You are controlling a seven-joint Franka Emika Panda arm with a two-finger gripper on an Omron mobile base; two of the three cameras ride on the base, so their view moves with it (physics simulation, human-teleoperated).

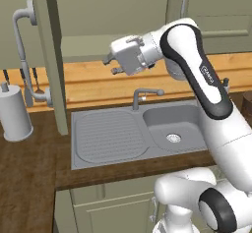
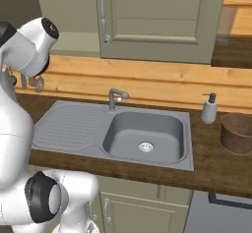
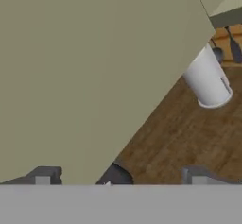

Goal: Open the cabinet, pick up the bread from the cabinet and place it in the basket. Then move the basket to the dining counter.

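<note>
The step in hand looks like opening the cabinet. In the left base view the left door point(image 1: 49, 55) stands swung out edge-on toward the camera, its curved handle point(image 1: 22, 55) on the far face, while the pincer point(image 1: 109, 65) hangs in the air just right of that door, above the sink point(image 1: 138, 133), fingers apart and holding nothing. The right door point(image 2: 157, 20) is shut, its handle point(image 2: 104, 15) untouched. No bread can be made out, since the shut right door hides part of the cabinet's inside from these angles. My guess is that the next move calls for reaching for the right door's handle to open that door, with care not to knock the left door's edge.

The right base view shows what the left one lacks: the basket point(image 2: 237, 133) sitting on the counter point(image 2: 206, 163) at the far right, near a soap dispenser point(image 2: 209, 108); it looks empty, though its inside is barely seen. The left base view adds a white paper-towel roll point(image 1: 15, 113) on the counter below the open door. The hand view gives the door's flat face point(image 3: 90, 72) close up, with the roll point(image 3: 208, 81) beyond it and the two finger tips set wide.
</note>
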